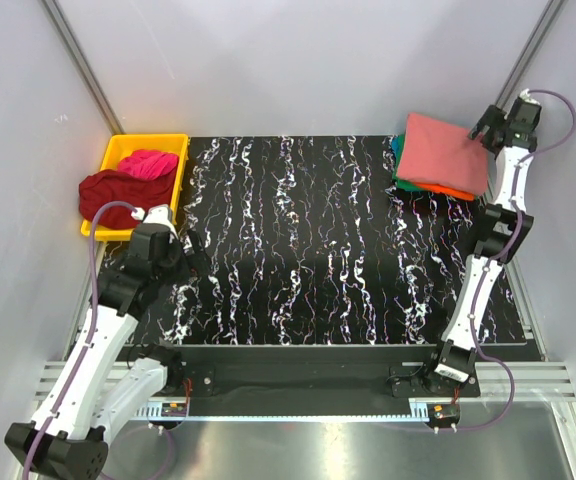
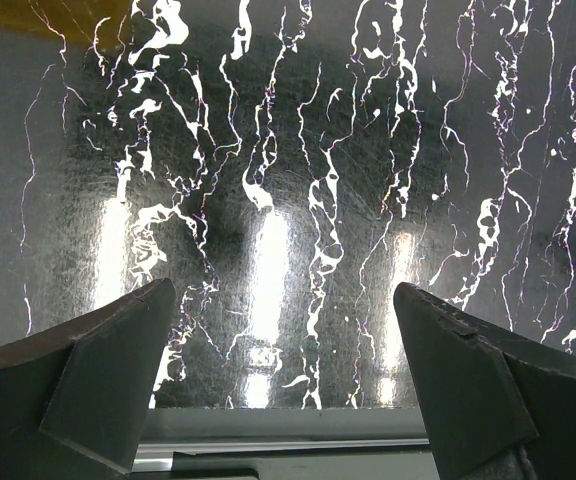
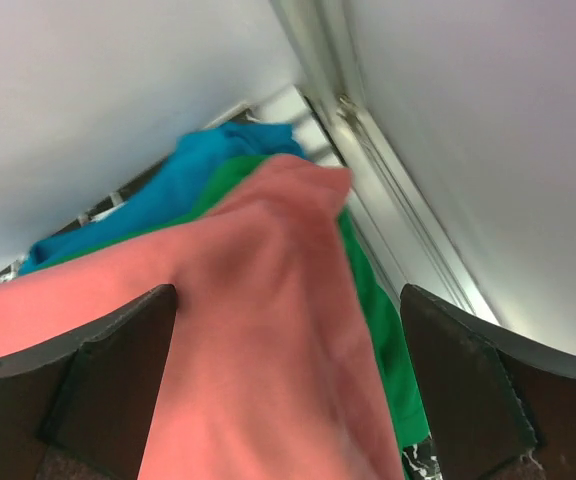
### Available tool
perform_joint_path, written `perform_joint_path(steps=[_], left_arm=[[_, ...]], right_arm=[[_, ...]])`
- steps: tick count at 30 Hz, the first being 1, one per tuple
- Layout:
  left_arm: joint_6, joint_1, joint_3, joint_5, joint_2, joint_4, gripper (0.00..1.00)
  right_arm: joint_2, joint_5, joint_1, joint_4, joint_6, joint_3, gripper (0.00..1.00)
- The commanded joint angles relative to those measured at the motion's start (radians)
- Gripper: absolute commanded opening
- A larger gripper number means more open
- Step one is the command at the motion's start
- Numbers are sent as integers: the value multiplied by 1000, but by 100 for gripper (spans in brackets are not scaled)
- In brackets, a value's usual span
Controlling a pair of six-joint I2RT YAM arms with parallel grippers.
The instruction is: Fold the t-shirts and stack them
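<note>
Risk sits with the stack (image 1: 430, 183) at upper right in the top view: an edge of its top salmon shirt (image 1: 443, 150) could be snagged and dragged askew by the right gripper (image 3: 288, 292), which is spread wide over it. The left gripper (image 2: 283, 288) is held open above the mat (image 2: 288, 150). Unfolded shirts (image 1: 118, 190) are seen in the yellow bin (image 1: 148, 139), upper left.

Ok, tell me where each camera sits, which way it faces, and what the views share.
Top external: above and behind the bases, looking down on the black white-veined table; left arm and right arm show.
Left wrist: on the left gripper, facing the tabletop; both fingers show.
Right wrist: on the right gripper, facing the folded salmon-pink t-shirt; both fingers show.
Shared: top and right wrist both show that t-shirt.
</note>
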Motion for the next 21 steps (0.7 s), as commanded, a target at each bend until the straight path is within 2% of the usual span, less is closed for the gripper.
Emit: perform_joint_path(steps=[1,7,12,16,17,20,21], left_arm=[[2,3,0,-12,-25,46,97],[3,3,0,-5,-42,44,98],[6,3,3,0,-69,47,98],[11,3,5,-2,-100,46,99],[11,2,5,-5,-111,47,99],[12,3,3,-6,-126,50,99],[14,3,3,-5,-126,52,99]], right_arm=[[-31,116,4,110,107,56,100],[-229,104,6,137,139,-48,100],[-458,83,6,135,162,-182,100],[-658,-6,7,135,230,-436,100],[-738,-73,7,135,277,-485,100],[-891,-210,21,156,372,-717,100],[-932,-232,29,182,395,-868,100]])
